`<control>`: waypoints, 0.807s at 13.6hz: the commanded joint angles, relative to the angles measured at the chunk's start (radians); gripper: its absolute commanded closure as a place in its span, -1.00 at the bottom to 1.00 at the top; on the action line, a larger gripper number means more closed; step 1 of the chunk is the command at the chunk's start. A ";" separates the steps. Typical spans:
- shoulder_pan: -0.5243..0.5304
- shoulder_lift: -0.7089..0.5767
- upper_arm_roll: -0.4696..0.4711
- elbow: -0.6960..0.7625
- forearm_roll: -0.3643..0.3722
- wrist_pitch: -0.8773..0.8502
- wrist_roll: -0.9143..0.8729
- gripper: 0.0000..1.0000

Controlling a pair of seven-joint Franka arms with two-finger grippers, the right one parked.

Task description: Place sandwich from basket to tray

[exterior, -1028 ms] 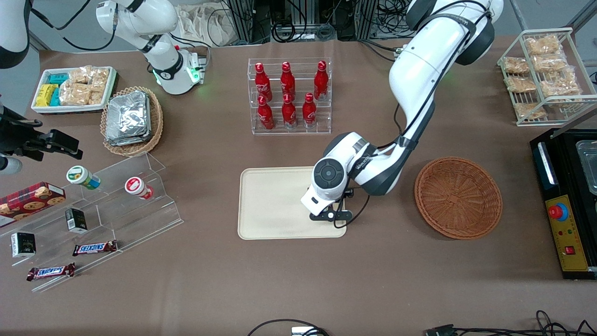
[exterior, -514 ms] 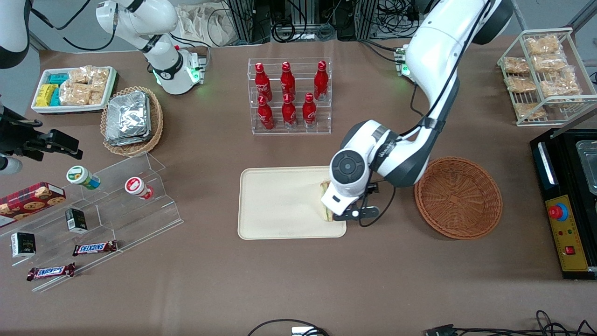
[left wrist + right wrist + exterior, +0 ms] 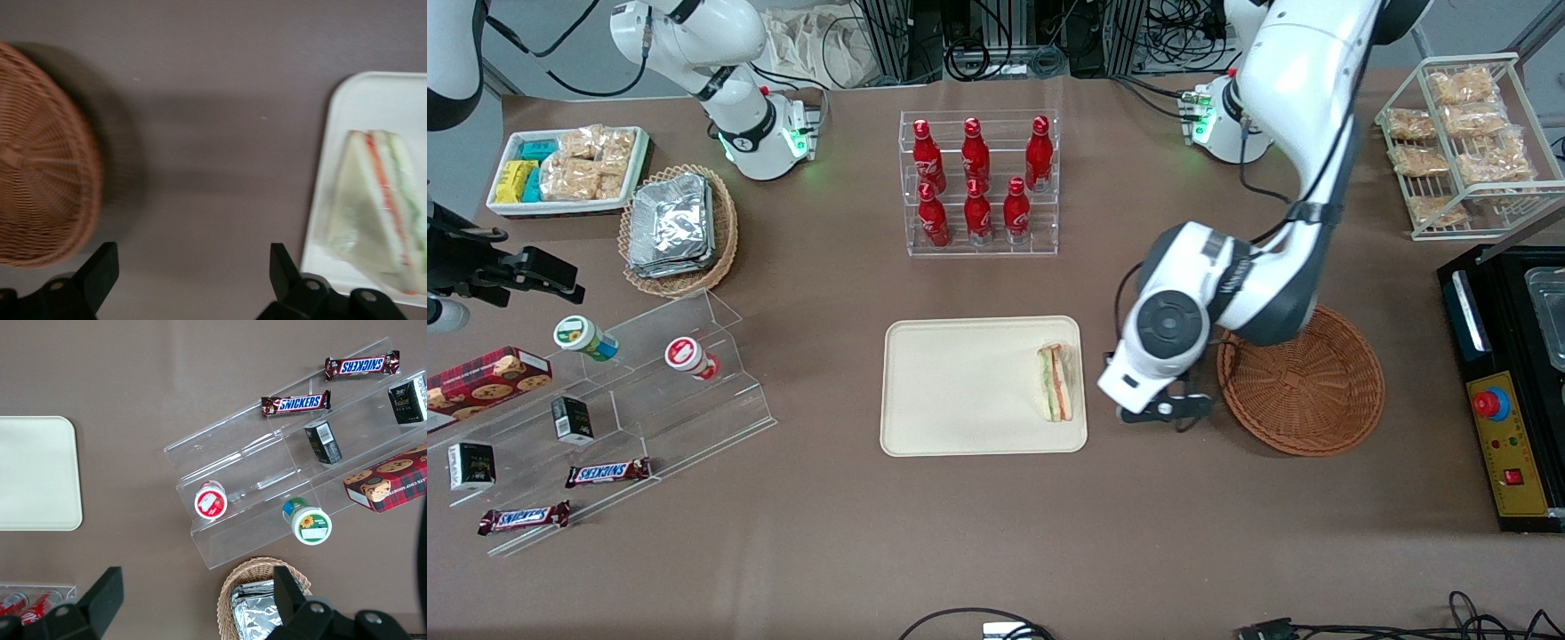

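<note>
Sandwich (image 3: 1055, 383) lies on the cream tray (image 3: 960, 391), close against the tray's rim at the working arm's end, just right of the front frame's centre. The gripper (image 3: 1167, 411) hangs over bare table between tray and basket (image 3: 1303, 378), in the right-centre of that frame, its fingers (image 3: 100, 273) spread wide and holding nothing, beside the sandwich without touching it.

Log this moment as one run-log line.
sandwich: on tray | basket: empty | gripper: open, above table between tray and basket
</note>
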 commanded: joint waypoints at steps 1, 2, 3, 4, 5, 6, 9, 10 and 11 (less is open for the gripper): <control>-0.006 -0.066 0.075 -0.046 -0.019 -0.029 0.037 -1.00; -0.006 -0.072 0.098 -0.044 -0.019 -0.040 0.037 -1.00; -0.005 -0.078 0.118 -0.043 -0.022 -0.039 0.038 -1.00; -0.005 -0.090 0.133 -0.041 -0.036 -0.034 0.049 -1.00; -0.005 -0.093 0.156 -0.041 -0.061 -0.034 0.084 -1.00; -0.006 -0.097 0.198 -0.044 -0.100 -0.037 0.142 -1.00; -0.006 -0.133 0.261 -0.112 -0.130 -0.017 0.264 -1.00; -0.005 -0.159 0.264 -0.156 -0.130 0.013 0.265 -1.00; -0.006 -0.208 0.276 -0.229 -0.128 0.077 0.265 -1.00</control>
